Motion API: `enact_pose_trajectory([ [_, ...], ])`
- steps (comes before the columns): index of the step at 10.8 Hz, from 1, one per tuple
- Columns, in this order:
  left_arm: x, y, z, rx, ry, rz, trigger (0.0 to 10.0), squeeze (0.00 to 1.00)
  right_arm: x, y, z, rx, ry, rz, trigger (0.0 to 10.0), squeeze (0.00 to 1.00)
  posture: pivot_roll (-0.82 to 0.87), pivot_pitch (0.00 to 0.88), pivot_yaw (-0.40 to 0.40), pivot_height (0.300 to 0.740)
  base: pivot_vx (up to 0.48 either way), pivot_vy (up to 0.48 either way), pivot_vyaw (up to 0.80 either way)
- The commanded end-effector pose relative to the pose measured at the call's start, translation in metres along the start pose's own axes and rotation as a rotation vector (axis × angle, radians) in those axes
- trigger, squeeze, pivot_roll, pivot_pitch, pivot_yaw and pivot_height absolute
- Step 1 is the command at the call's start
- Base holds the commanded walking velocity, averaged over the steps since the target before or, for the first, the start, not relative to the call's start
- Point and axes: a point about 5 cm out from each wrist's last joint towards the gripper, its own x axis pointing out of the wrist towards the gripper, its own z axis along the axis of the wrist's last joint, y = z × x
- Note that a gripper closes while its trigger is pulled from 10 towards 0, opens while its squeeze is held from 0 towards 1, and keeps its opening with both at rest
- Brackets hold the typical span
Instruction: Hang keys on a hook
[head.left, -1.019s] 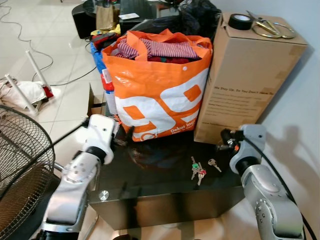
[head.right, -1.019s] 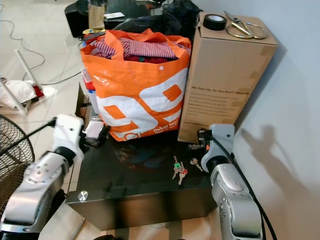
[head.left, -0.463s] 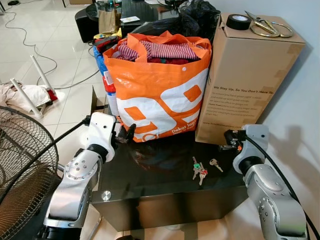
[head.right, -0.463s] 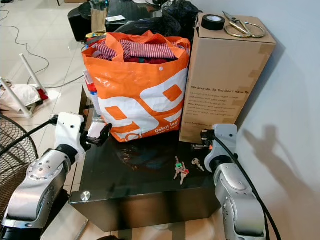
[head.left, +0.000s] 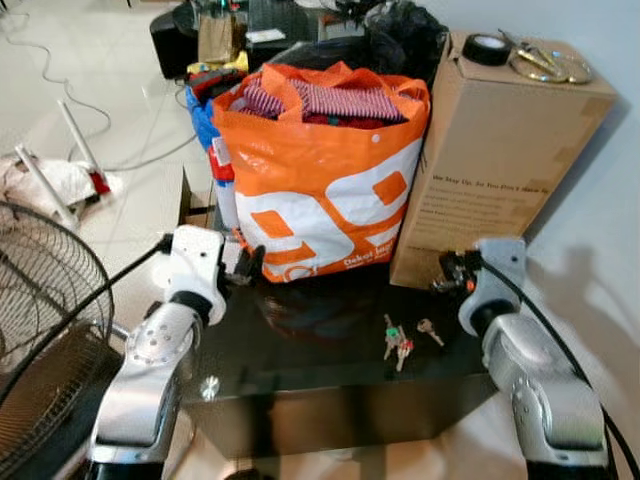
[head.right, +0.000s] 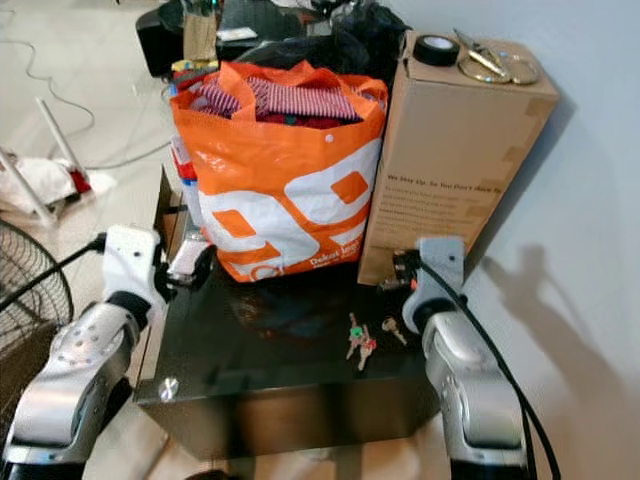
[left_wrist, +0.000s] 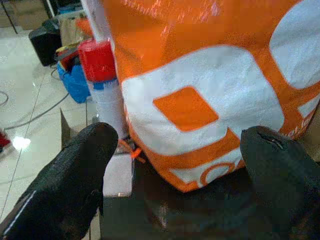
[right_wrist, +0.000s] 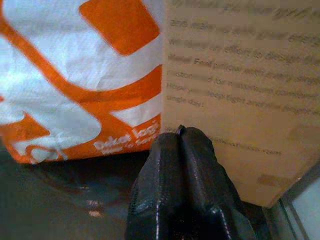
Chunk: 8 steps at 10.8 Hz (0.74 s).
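Orange bag (head.left: 320, 190) behind keys (head.left: 397, 341)

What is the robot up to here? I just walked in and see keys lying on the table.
Nothing is picked up yet. The keys lie on the black table in front of the orange bag and cardboard box. The right gripper, fingers shut, hovers by the box's base; the left gripper, open, sits by the bag.

Silver arms w/ white wrists; black cables; black fingers (left_wrist: 70, 185)
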Motion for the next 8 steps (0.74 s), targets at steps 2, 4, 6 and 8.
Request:
enact_pose_trajectory([
  [2, -0.0019, 0.0006, 0.0008, 0.002, 0.002, 0.006, 10.0, 0.0, -0.0009, -0.0007, -0.002, 0.002, 0.017, -0.003, 1.1, 0.0, -0.02, 0.0, -0.023, 0.74, -0.261, 0.0, 0.0],
  [4, 0.0029, -0.0016, 0.0023, 0.01, 0.0, -0.009, 10.0, 0.0, -0.0019, -0.0035, -0.0039, -0.004, 0.024, -0.023, 10.0, 0.0, -0.03, 0.0, -0.009, 0.74, -0.283, 0.0, 0.0],
  [6, 0.002, -0.0029, 0.0021, 0.007, 0.0, -0.011, 10.0, 0.0, -0.0027, -0.0032, -0.0048, -0.01, 0.032, -0.025, 10.0, 0.0, -0.03, 0.0, -0.013, 0.74, -0.285, 0.0, 0.0],
  [8, 0.0012, -0.0034, 0.0012, 0.002, 0.002, -0.009, 10.0, 0.0, -0.0029, -0.004, -0.0053, -0.016, 0.039, -0.026, 10.0, 0.0, -0.03, 0.0, -0.016, 0.74, -0.285, 0.0, 0.0],
])
